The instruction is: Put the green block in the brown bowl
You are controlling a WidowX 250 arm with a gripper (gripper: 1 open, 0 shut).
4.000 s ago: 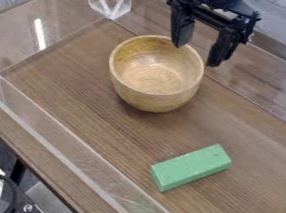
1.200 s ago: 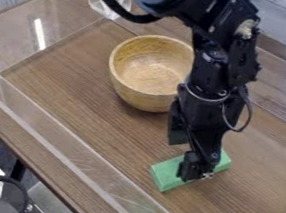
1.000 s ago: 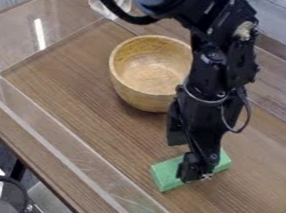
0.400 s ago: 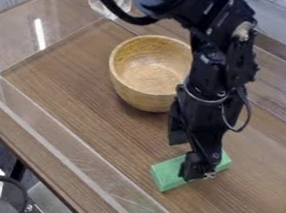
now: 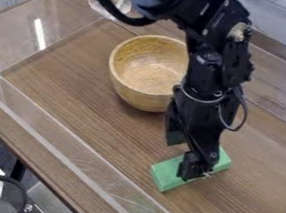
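Observation:
The green block (image 5: 169,176) lies flat on the wooden table at the lower right, its long side running diagonally. My gripper (image 5: 188,153) stands straight down over the block's middle, open, with one dark finger (image 5: 197,163) on the block's near side and the other on its far side. The fingertips reach down to the block, which still rests on the table. The brown bowl (image 5: 154,72) sits upright to the upper left of the block, with nothing inside; the arm hides part of its right rim.
A clear acrylic wall (image 5: 48,125) runs along the table's front left edge. A small clear bracket (image 5: 107,2) stands at the back left. The dark arm (image 5: 198,26) reaches in from the top.
Four seconds back the gripper hung behind the bowl; it now stands over the green block. Over the last second it has shifted slightly to the left.

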